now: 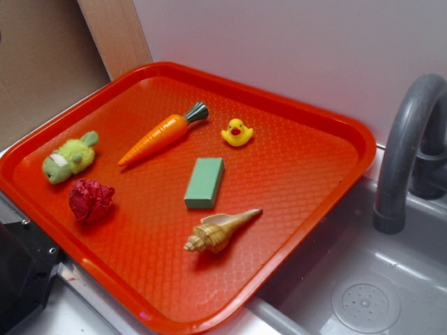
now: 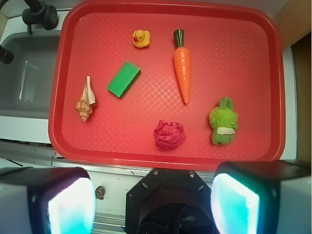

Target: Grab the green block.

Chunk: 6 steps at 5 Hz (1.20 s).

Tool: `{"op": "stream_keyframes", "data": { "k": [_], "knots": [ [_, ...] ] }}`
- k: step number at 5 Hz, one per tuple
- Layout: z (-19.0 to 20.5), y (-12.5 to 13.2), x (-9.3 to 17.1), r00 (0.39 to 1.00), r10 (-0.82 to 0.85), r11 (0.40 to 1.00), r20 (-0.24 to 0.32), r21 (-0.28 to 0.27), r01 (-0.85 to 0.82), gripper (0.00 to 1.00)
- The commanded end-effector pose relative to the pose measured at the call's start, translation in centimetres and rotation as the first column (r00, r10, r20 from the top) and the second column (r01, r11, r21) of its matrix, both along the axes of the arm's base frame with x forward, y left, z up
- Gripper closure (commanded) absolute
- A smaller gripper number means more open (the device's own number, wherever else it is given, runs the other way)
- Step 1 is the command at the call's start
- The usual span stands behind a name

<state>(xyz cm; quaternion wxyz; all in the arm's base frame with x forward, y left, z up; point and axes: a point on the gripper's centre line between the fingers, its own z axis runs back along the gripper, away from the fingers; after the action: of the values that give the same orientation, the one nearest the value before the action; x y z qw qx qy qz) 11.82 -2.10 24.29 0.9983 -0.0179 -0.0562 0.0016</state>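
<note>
Grey desk (image 1: 56,317) with sunken grey plastic sink (image 1: 391,279), textured red plastic tray (image 1: 293,181) lying flat on it, one corner overhanging the sink

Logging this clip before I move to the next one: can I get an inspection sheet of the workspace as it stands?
Surface: red tray, lying next to a grey sink.
Job's things: green block lies flat mid-tray, untouched, nothing against it.
Clutter: carrot, duck, shell, plush, red crumpled ball, all apart from the block.
Hand: hand open, fingers high above the tray's near edge, holding nothing.
Cables: nothing seen.
Surroundings: grey faucet over the sink, white wall behind.
</note>
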Motion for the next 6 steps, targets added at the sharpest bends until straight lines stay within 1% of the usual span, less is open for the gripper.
{"op": "stream_keyframes", "data": {
  "k": [1,2,3,4,5,6],
  "knots": [
    [0.0,0.0,0.0,1.000,0.000,1.000,0.000,0.000,0.000,0.00],
    [-0.3,-1.7,1.3,0.997,0.078,0.996,-0.008,-0.044,-0.078,0.00],
    [-0.3,-3.0,2.7,0.982,0.189,0.980,0.003,-0.069,-0.189,0.00],
    [-1.4,-3.7,4.9,0.941,0.335,0.941,0.047,-0.063,-0.332,0.00],
    [-5.4,-4.1,6.9,0.876,0.474,0.881,0.091,-0.050,-0.471,0.00],
    [-9.3,-4.3,8.3,0.854,0.510,0.859,0.106,-0.012,-0.511,0.00]
  ]
}}
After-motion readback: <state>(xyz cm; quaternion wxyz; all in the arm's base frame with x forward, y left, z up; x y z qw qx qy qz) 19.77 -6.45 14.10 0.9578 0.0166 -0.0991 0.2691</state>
